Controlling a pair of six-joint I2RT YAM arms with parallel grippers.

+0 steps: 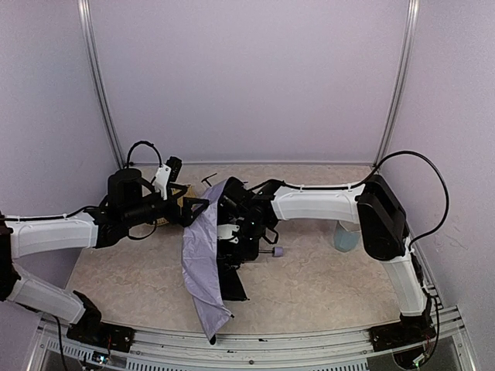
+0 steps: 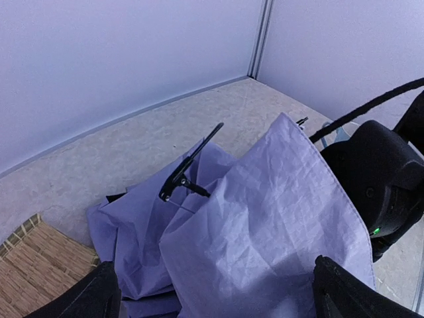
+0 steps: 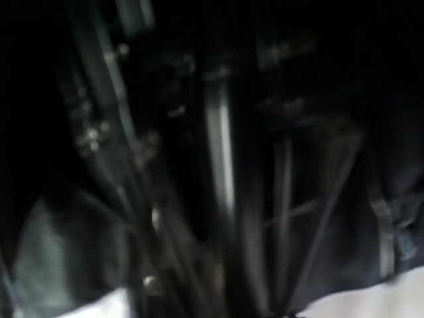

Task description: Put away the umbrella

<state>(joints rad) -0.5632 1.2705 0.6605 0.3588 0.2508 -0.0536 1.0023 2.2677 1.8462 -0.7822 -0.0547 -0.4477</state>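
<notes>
Left end effector [image 1: 195,209] wide; right end effector [image 1: 236,222] unreadable (buried in the umbrella [image 1: 203,263]); if slack, canopy may slide off at 6 o'clock

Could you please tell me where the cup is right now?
In the top view, the cup stands on the right side of the table, beside the right arm's elbow and well right of the umbrella.
</notes>
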